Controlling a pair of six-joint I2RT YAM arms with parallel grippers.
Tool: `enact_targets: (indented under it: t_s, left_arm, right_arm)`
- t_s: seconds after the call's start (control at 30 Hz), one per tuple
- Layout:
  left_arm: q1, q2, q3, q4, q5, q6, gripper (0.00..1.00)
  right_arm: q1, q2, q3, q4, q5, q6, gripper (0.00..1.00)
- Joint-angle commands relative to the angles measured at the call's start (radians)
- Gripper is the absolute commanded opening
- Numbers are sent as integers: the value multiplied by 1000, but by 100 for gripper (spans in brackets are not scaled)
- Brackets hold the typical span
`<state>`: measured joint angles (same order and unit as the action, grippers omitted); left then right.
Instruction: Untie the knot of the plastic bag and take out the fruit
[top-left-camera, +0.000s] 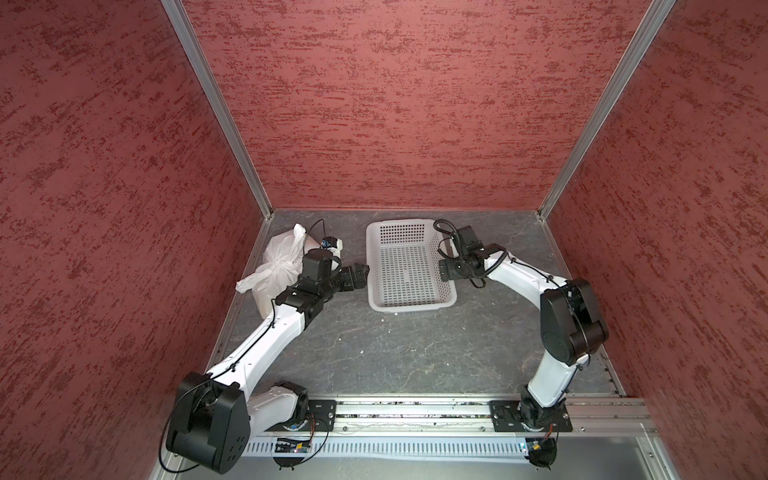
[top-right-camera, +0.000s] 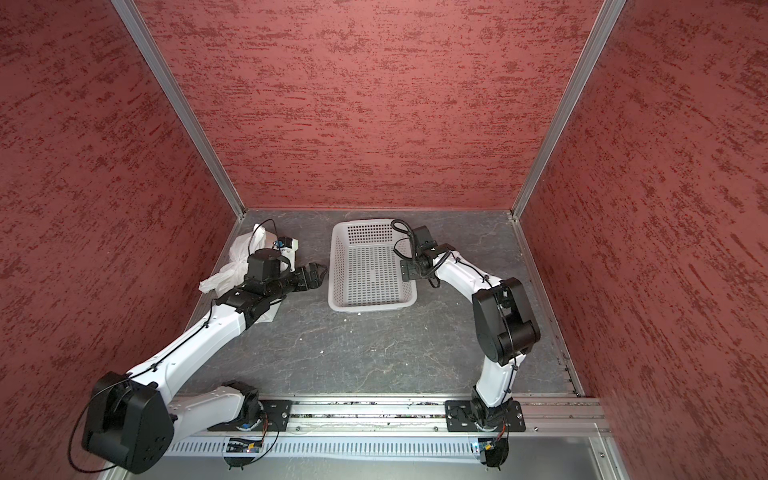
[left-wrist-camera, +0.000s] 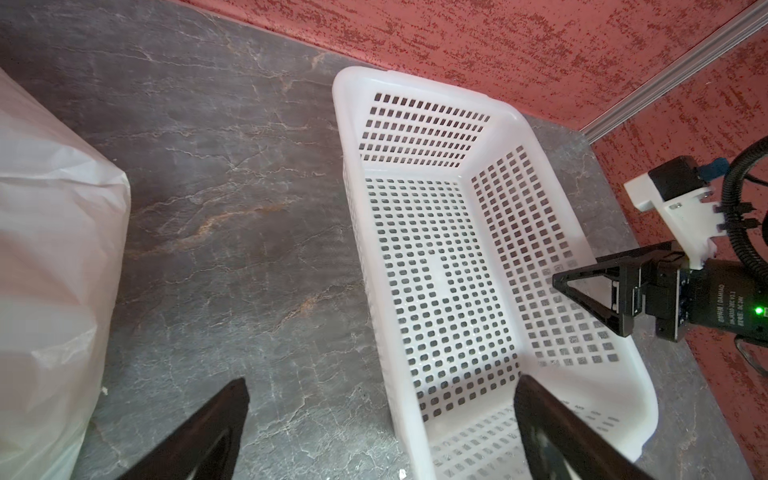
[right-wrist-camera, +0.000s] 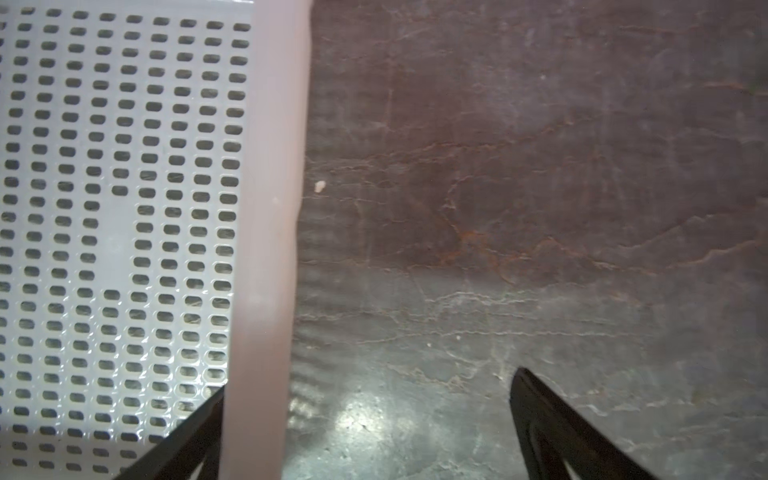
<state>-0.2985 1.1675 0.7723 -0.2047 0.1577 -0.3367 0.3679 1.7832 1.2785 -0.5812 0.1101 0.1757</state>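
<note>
Both spread wide, empty: left gripper (left-wrist-camera: 382, 379) beside basket (top-left-camera: 411, 306), right gripper (right-wrist-camera: 370, 380) astride it.

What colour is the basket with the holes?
The basket is white, best seen in the left wrist view.

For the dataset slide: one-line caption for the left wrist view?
Left gripper, fingers apart, between plastic bag and empty white basket; right gripper at the basket's opposite wall.

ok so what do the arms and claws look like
The left arm and right arm share white links, black joint housings and thin black cables. The left claw and right claw are black with triangular open-frame fingers. The right wrist motor has white lettering and a green light, beside a ribbed black hose.
</note>
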Motion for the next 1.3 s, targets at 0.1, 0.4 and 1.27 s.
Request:
enact_targets:
  t_s: [0.1,0.4,1.27]
  left_arm:
    - [-20,58,67,-36,32,-1,100]
    - [-132,215,191,-81,86,-99,100]
    - [-313,887,855,-250,195,-196,22]
  right_arm:
    - [-81,-56,-16,-42,58,-51,98]
    - [-106,-112,71,-126,-17,-72,98]
    - [-134,-466,83,-304,-193,71,98]
